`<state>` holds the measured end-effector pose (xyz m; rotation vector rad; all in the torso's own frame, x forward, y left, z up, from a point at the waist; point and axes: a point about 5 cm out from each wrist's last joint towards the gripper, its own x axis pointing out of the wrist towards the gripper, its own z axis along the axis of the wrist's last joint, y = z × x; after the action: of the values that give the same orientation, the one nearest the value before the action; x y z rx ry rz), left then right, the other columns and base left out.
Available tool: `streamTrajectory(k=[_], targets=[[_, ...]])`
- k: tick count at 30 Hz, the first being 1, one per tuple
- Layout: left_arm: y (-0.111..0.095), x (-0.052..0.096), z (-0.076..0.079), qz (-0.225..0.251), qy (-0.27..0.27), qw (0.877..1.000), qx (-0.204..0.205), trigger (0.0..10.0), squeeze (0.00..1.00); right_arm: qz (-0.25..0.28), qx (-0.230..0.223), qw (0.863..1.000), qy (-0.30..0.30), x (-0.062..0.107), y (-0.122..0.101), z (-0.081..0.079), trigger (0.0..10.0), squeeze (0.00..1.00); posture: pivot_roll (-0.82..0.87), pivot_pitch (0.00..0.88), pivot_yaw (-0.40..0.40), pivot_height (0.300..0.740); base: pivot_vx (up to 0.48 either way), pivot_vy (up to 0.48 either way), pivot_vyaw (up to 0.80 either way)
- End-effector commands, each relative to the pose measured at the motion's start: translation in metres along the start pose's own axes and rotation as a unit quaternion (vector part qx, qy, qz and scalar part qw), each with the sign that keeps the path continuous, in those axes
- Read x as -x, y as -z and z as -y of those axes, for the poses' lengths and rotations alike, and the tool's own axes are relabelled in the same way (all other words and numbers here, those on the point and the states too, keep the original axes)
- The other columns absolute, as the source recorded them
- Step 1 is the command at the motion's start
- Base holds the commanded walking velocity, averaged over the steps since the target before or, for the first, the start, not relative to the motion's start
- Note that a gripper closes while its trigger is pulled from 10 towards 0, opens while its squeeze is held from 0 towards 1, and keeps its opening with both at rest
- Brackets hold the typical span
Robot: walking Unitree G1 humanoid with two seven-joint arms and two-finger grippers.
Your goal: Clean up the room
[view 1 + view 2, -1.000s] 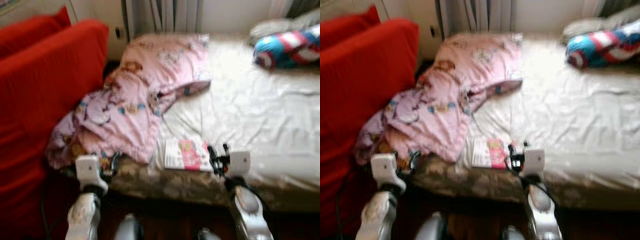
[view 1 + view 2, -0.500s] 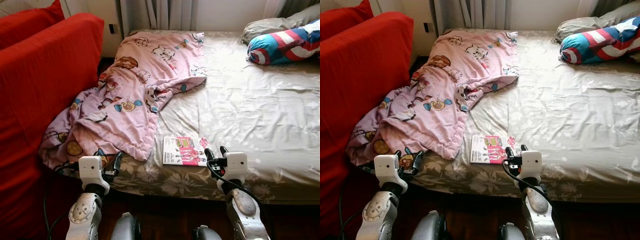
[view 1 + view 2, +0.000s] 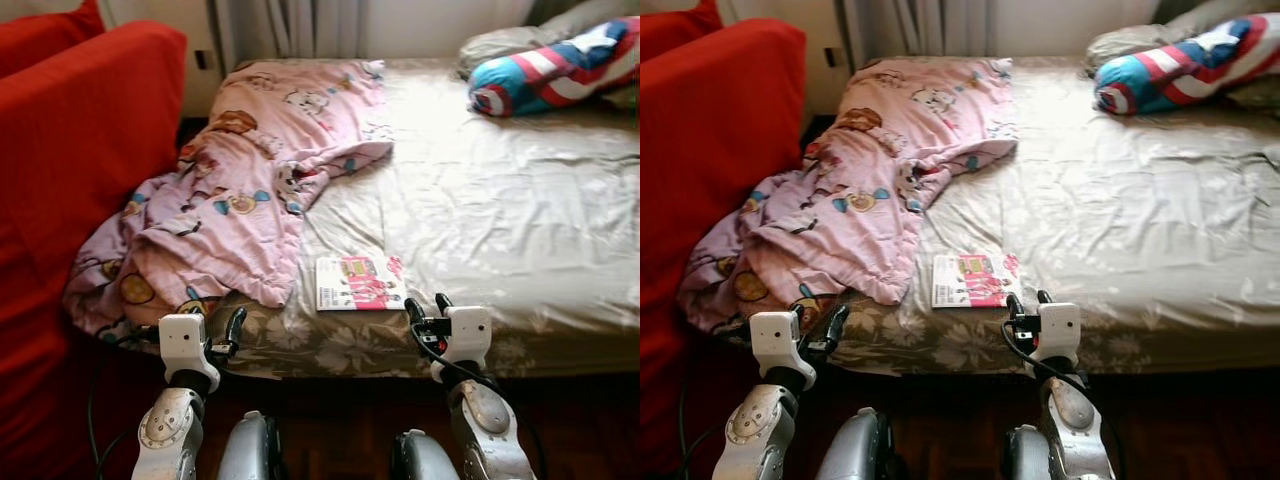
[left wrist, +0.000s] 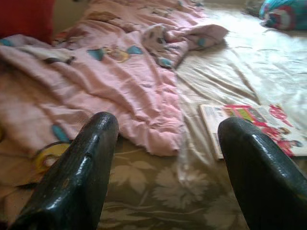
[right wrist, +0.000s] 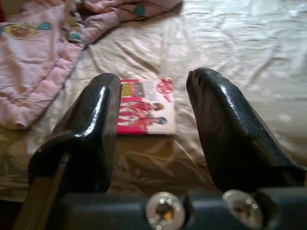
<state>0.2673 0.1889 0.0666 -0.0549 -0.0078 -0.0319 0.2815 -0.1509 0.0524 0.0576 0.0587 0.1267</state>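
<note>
Right gripper (image 3: 428, 308) is up at the near edge of the bed (image 3: 520, 200), fingers spread wide, nothing between them, and from its wrist view the magazine (image 5: 144, 106) sits dead ahead, framed in the gap between the two black fingers (image 5: 91, 129). The magazine (image 3: 359, 283) lies flat on the bed's beige floral sheet, close to that near edge, just beyond the right gripper and slightly to its left, not touching it. Left gripper (image 3: 222, 332) is also raised at the bed's near edge, wide apart and empty too, hovering at the spot where the pink blanket (image 3: 240, 190) spills over the side. That blanket, printed with cartoon animals, is crumpled across the left part of the bed, its lower hem lying just left of the magazine; from the left wrist view the blanket (image 4: 96, 76) takes the ground ahead of the fingers with the magazine (image 4: 254, 127) off to one side. Far corner of the bed, well apart from the magazine, a red, white and blue striped cushion (image 3: 550, 70) rests against a grey pillow (image 3: 500, 42). Left of the bed stands a red sofa (image 3: 70, 170), right against the hanging blanket. Curtains (image 3: 290, 25) hang behind the head of the bed.
</note>
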Motion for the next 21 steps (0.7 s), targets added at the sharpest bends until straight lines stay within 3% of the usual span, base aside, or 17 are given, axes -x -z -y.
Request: streamTrajectory(k=[1, 4, 16, 21], targets=[[0.0004, 0.002, -0.0008, -0.004, 0.0, 1.0, 0.0, 10.0, 0.0, -0.001, -0.003, 1.0, -0.003, 0.0003, 0.0005, -0.0012, 10.0, 0.0, -0.09, 0.136, 0.016, 0.616, 0.0, 0.0, 0.0], [0.0007, 0.0022, -0.0004, -0.005, 0.004, 1.0, -0.001, 10.0, 0.0, -0.004, -0.003, 1.0, -0.01, 0.0006, 0.0015, -0.0036, 10.0, 0.0, -0.09, 0.135, 0.017, 0.616, 0.0, 0.0, 0.0], [0.0003, 0.0023, -0.0004, -0.004, 0.008, 1.0, -0.002, 10.0, 0.0, -0.006, 0.002, 1.0, -0.026, 0.0006, 0.0032, -0.0084, 10.0, 0.0, -0.08, 0.132, 0.018, 0.616, 0.262, 0.0, 0.0], [0.0002, 0.0015, -0.0004, -0.004, 0.009, 1.0, -0.002, 10.0, 0.0, -0.005, 0.001, 0.999, -0.034, 0.0, 0.0031, -0.011, 10.0, 0.0, -0.08, 0.126, 0.019, 0.616, 0.276, 0.0, 0.6]])
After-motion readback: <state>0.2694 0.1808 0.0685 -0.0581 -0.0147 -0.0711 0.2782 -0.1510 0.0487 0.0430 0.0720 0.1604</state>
